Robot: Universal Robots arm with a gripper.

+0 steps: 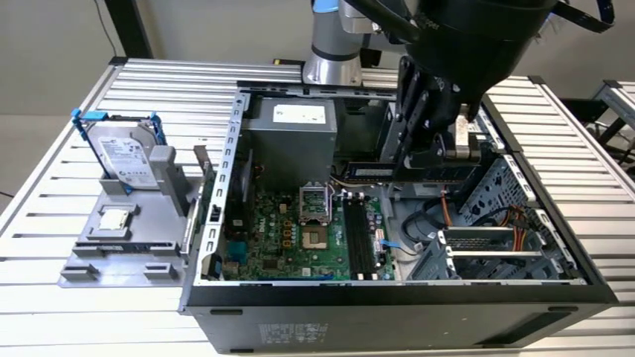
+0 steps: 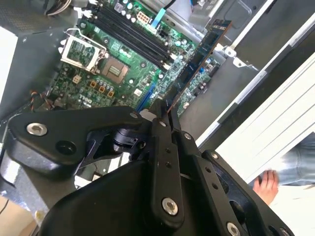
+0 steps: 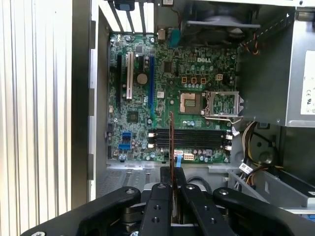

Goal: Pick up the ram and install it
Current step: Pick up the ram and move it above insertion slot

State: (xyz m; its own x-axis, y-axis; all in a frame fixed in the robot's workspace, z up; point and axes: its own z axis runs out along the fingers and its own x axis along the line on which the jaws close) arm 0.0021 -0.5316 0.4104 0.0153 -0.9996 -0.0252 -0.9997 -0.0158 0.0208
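The silver metal bench (image 1: 59, 119) has a top of parallel ribbed slats. A plain pale grey wall (image 1: 198, 30) stands behind the bench. A dark upright post (image 1: 132, 26) rises just behind the bench's far corner, against the wall. A smooth pale beige floor (image 1: 25, 149) lies beside the bench, on the exterior view's left. A second silver slatted surface (image 1: 620, 97) stands near the bench, on the exterior view's right. Lighting is even and diffuse; the bench slats carry soft highlights.

Print on the power supply (image 1: 288, 145) label (image 1: 300, 114) and hard drive (image 1: 97, 137) sticker (image 1: 129, 158) is too small to read.
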